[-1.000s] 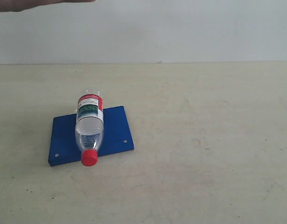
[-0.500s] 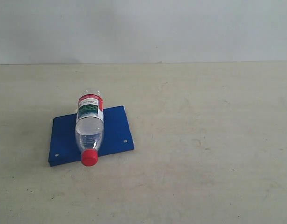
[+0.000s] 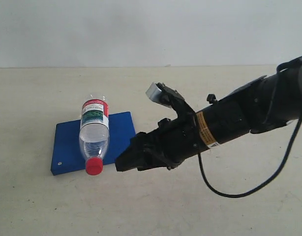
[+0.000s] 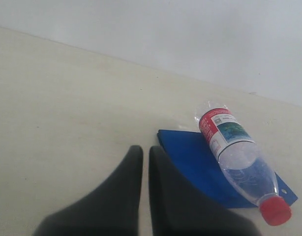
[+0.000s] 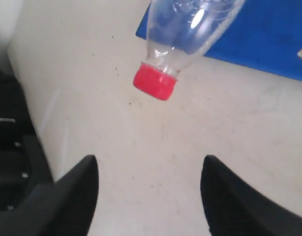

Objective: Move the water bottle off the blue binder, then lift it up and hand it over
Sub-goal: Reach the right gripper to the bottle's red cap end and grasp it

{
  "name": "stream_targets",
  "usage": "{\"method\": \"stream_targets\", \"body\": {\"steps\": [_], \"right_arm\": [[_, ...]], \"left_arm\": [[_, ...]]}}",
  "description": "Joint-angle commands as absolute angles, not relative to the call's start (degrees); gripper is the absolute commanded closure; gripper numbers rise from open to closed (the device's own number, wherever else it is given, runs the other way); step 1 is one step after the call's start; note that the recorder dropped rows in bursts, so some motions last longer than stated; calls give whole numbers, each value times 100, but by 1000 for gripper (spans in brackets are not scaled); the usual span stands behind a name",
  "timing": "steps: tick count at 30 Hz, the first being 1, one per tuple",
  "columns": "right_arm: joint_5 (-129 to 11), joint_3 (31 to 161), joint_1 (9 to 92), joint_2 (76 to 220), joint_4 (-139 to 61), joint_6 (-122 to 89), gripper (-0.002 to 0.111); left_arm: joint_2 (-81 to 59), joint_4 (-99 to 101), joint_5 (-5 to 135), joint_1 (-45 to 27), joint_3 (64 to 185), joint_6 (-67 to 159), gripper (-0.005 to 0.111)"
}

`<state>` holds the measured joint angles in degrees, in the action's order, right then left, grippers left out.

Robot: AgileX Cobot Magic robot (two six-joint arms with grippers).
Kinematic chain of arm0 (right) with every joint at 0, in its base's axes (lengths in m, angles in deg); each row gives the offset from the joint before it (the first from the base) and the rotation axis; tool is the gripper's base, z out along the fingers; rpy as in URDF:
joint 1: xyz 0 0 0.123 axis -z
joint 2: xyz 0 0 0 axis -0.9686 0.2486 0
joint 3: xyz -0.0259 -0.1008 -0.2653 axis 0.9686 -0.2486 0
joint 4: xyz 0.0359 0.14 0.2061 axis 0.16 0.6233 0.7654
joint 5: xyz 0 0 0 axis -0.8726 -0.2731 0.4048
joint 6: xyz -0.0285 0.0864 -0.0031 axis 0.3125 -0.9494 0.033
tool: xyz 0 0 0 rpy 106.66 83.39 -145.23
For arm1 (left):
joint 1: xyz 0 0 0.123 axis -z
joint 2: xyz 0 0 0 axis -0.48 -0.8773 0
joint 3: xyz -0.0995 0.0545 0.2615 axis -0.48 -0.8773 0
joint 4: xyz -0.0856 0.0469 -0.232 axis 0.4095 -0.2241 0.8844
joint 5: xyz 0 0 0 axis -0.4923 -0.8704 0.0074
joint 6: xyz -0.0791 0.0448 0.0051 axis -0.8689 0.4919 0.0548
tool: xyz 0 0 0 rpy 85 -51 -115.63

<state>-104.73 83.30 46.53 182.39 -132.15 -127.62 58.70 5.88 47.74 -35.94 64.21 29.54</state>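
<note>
The water bottle (image 3: 94, 133) lies on its side across the blue binder (image 3: 120, 137), with its red cap (image 3: 94, 166) sticking out past the binder's near edge. My right gripper (image 3: 125, 160) reaches in from the right, just right of the cap and low over the table. Seen from the right wrist, that gripper (image 5: 150, 160) is open with only bare table between its fingers, and the cap (image 5: 154, 83) and binder (image 5: 269, 34) lie ahead of it. My left gripper (image 4: 146, 150) is shut and empty, short of the binder (image 4: 200, 167) and the bottle (image 4: 234, 157). It is outside the exterior view.
The beige table (image 3: 215, 98) runs back to a white wall (image 3: 151, 29). A black cable (image 3: 239, 192) hangs in a loop under the right arm. Dark robot parts (image 5: 8, 147) show at the edge of the right wrist view.
The right arm has come into the exterior view from the right, up to the bottle's cap. A hand at the top left a second ago is gone. Bottle and binder have not moved.
</note>
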Motion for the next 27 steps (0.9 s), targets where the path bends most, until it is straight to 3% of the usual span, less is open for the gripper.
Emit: {"method": "stream_targets", "body": {"steps": [1, 11, 27], "right_arm": [[-10988, 8613, 4632, 18754, -12354, -12802, 53], [-11438, 9548, 4461, 19644, -12251, -13193, 53], [-11431, 9985, 4070, 20481, -11854, -13281, 53]], "left_arm": [[5876, 584, 4841, -3612, 6406, 2987, 102], [5876, 584, 4841, -3612, 6406, 2987, 102], [5876, 584, 4841, -3612, 6406, 2987, 102]]}}
